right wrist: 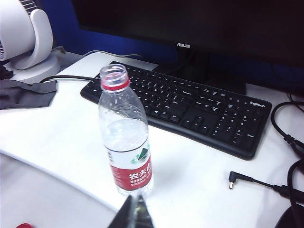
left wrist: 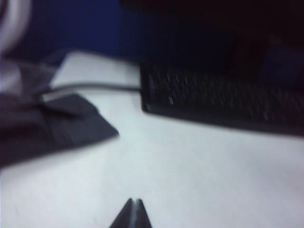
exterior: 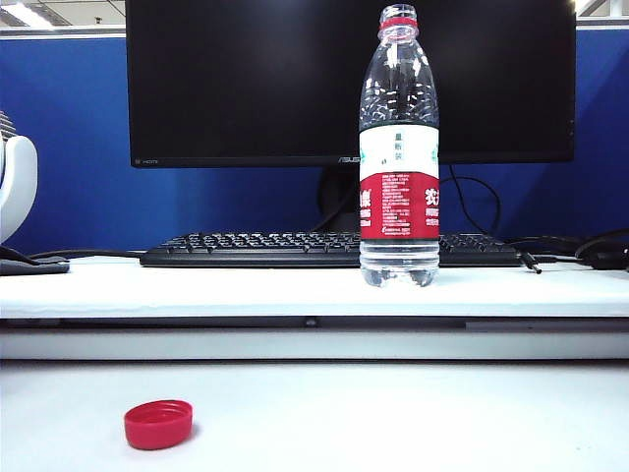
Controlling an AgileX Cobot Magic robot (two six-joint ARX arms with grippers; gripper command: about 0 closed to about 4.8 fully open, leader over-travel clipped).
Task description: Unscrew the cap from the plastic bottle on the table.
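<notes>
The unscrewing looks finished: the cap (exterior: 157,424) lies loose on the lower worktop (exterior: 413,413), well apart from the plastic bottle (exterior: 399,147), which stands upright and open-necked on the raised shelf before the keyboard (exterior: 246,249). It appears mostly full (the water reaches about to its shoulder). Both the left claw (left wrist: 134,205) and the right claw (right wrist: 134,202) are clenched on nothing, the right close by the bottle, so what remains, in all likelihood, is to draw the arms clear.

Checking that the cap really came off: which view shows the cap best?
The exterior view: the cap lies whole, open side up, on the table, apart from the open plastic bottle. The right wrist view catches only a red sliver at its edge; the left wrist view shows none.
</notes>
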